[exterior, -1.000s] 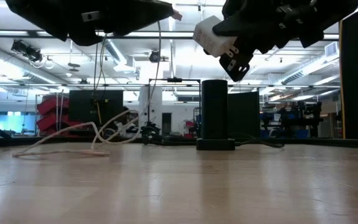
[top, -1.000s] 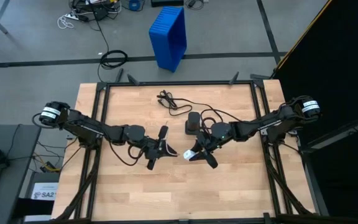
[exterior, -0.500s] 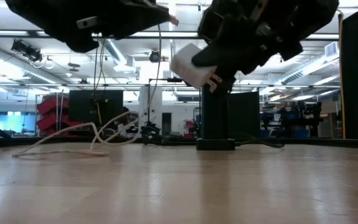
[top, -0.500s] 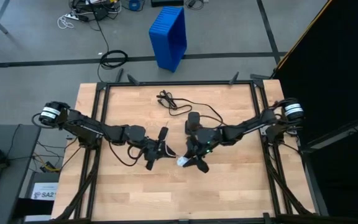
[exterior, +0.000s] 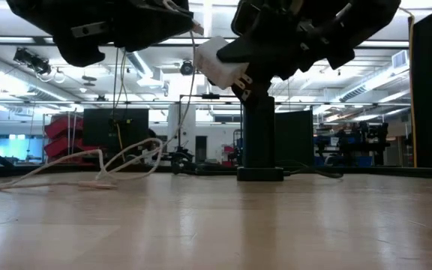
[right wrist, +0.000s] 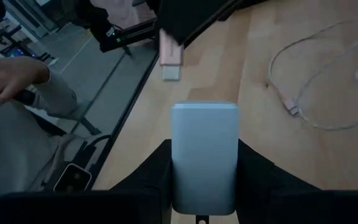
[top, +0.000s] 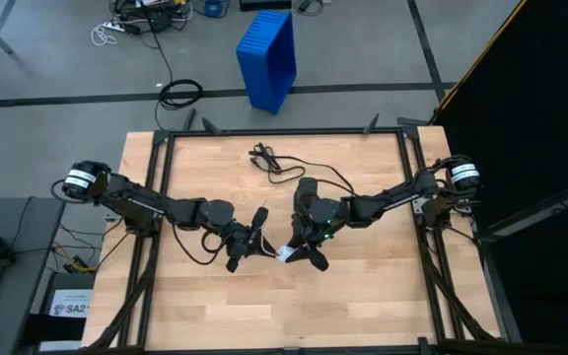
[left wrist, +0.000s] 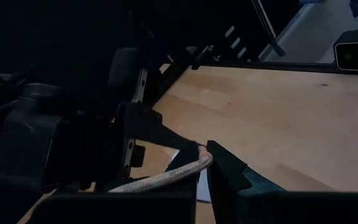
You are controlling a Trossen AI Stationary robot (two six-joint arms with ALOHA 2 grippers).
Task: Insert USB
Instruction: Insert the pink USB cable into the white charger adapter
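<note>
The USB plug [right wrist: 171, 57], a short pinkish connector with a pale metal tip, hangs in the upper middle of the right wrist picture, pinched in the left gripper [top: 254, 233] and pointing at the white charger block [right wrist: 204, 155]. That block is a smooth, rounded rectangular brick, clamped between the two dark fingers of the right gripper [top: 302, 248]. In the overhead picture both meet just below the centre of the frame, above the pale wooden table [top: 205, 306], the block [top: 285, 253] a small white spot between the two dark tools. Plug and block sit close together, tip not yet in.

The left arm reaches in from the middle left, stretched low and nearly straight; the right arm comes from the middle right, bent down toward the centre. From table height, both grippers hover well above the board, the block [exterior: 217, 62] tilted at upper centre. The thin whitish cable [exterior: 88, 165] loops over the wood at the left. A black upright box [exterior: 259, 139] stands behind, right of centre.
</note>
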